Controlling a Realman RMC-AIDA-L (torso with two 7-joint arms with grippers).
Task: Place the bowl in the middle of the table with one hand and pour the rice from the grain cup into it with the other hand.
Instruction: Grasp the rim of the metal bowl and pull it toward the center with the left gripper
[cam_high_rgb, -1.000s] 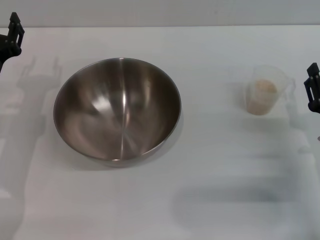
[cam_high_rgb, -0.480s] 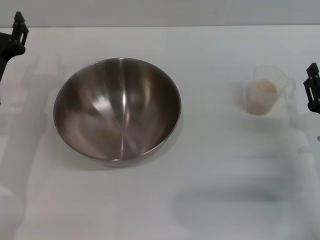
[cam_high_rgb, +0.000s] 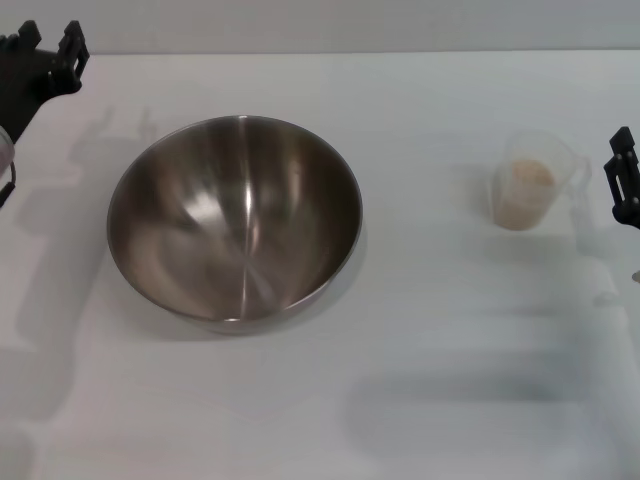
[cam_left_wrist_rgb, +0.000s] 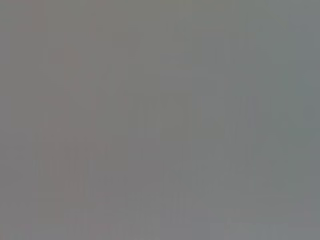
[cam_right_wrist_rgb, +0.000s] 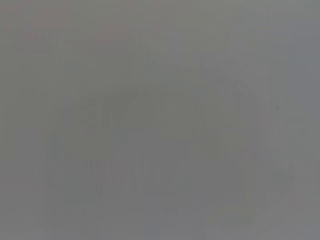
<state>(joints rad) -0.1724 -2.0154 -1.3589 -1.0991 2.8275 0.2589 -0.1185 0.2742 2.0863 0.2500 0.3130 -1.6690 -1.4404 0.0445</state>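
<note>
Resting left of centre on the table, the bowl looks rigid, slick and best gripped at its rim, while the light rice-filled cup suits its handle; left hand released, right hand part open and empty.
</note>
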